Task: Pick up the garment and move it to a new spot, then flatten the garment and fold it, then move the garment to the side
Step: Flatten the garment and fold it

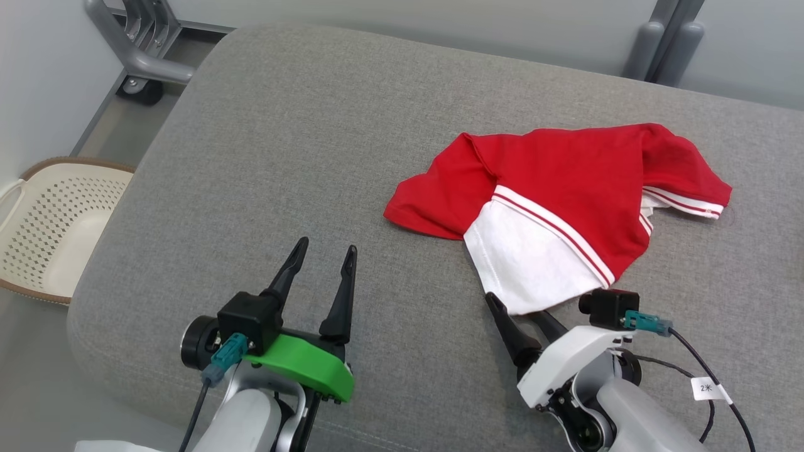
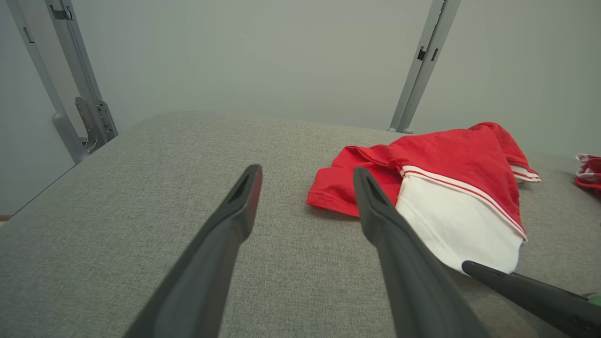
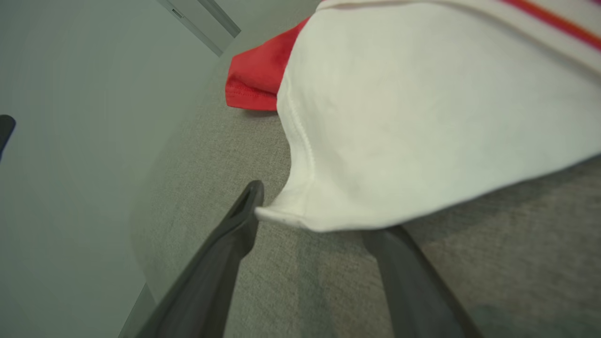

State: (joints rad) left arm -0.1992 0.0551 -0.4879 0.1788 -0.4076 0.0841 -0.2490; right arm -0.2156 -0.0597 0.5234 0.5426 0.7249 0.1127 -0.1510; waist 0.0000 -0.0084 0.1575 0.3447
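The right end effector (image 1: 516, 307) has its fingers spread, one tip touching the white hem corner of the red-and-white garment (image 1: 565, 182) and the other slipped under that hem. The left end effector (image 1: 328, 246) is also spread, holding nothing, apart from the cloth. The garment lies crumpled on the grey padded surface (image 1: 301, 144).

**One Shirt, Two Grippers: Our Tally**

We counted one red-and-white shirt (image 1: 565, 182), one further piece of red-and-white cloth (image 2: 589, 171) and one grey cushion (image 1: 282, 157). We found two grippers, the left gripper (image 1: 326, 246) and the right gripper (image 1: 514, 309), with four dark fingers (image 1: 342, 295) in all. We also counted two teal connectors (image 1: 227, 355), one white cable tag (image 1: 710, 389), one perforated basket (image 1: 75, 162) and one caster wheel (image 1: 143, 91).
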